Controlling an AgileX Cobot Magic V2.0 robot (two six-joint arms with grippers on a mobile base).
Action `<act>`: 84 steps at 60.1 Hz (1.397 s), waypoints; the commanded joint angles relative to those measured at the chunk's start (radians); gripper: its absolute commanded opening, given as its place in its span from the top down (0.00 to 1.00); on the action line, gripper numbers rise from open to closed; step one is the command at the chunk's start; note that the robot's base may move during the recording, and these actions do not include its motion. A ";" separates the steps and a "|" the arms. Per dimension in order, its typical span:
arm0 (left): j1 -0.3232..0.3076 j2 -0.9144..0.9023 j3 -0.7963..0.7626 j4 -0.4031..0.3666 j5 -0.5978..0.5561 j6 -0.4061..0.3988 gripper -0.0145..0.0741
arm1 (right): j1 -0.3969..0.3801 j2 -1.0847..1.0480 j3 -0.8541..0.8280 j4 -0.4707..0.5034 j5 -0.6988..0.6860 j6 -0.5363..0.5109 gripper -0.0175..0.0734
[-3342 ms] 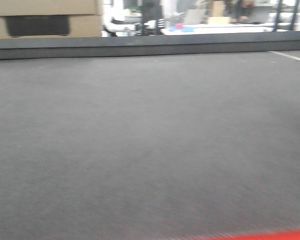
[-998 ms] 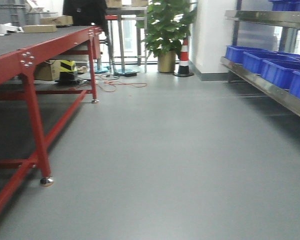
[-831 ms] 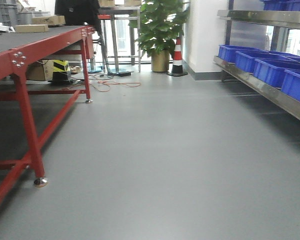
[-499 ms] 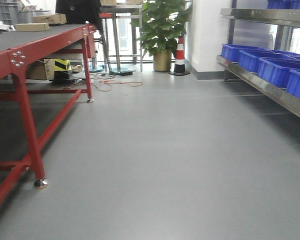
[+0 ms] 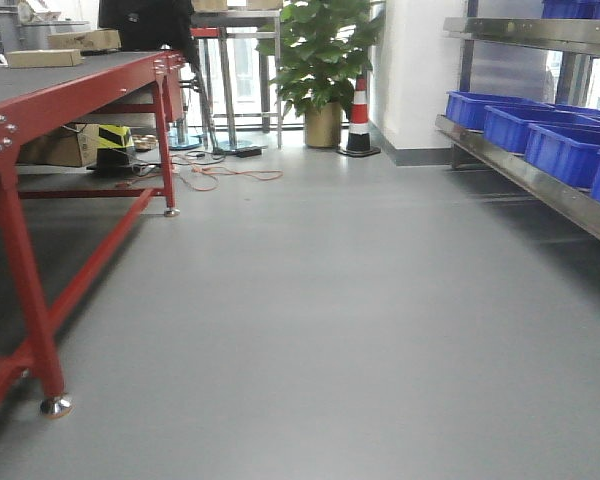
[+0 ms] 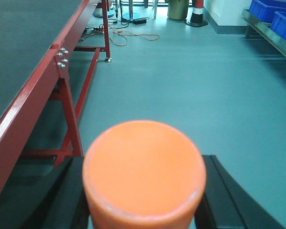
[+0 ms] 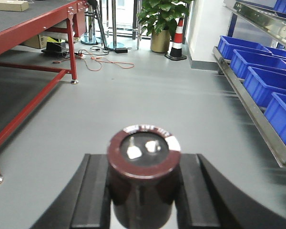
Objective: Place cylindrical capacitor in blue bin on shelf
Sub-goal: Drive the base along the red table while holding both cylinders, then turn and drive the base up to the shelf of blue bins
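Note:
In the right wrist view my right gripper (image 7: 143, 191) is shut on the cylindrical capacitor (image 7: 143, 167), a dark maroon cylinder with two metal terminals on its top, held upright above the floor. In the left wrist view my left gripper (image 6: 144, 191) is shut on an orange cylinder (image 6: 144, 169). The steel shelf (image 5: 540, 175) runs along the right wall with several blue bins (image 5: 560, 150) on its lower tier; it also shows in the right wrist view (image 7: 257, 119) with the blue bins (image 7: 264, 83). Neither gripper shows in the front view.
A red-framed table (image 5: 40, 110) with a dark top stands on the left, cardboard boxes (image 5: 75, 40) on it. A potted plant (image 5: 325, 60), a traffic cone (image 5: 359, 115) and orange cables (image 5: 220, 172) lie at the far end. Grey floor (image 5: 330, 300) lies between table and shelf.
The view has swung from the dark tabletop to the aisle. Over the last second the base has advanced slightly; the table leg has slid left and nearer, the shelf stays on the right.

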 commanded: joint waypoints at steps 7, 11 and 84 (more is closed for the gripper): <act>-0.005 -0.002 -0.001 -0.003 -0.021 -0.006 0.96 | 0.001 -0.003 0.000 0.000 -0.026 0.000 0.84; -0.005 -0.002 -0.001 -0.003 -0.021 -0.006 0.96 | 0.001 -0.003 0.000 0.000 -0.026 0.000 0.84; -0.005 -0.002 -0.001 -0.003 -0.021 -0.006 0.96 | 0.001 -0.003 0.000 0.000 -0.026 0.000 0.84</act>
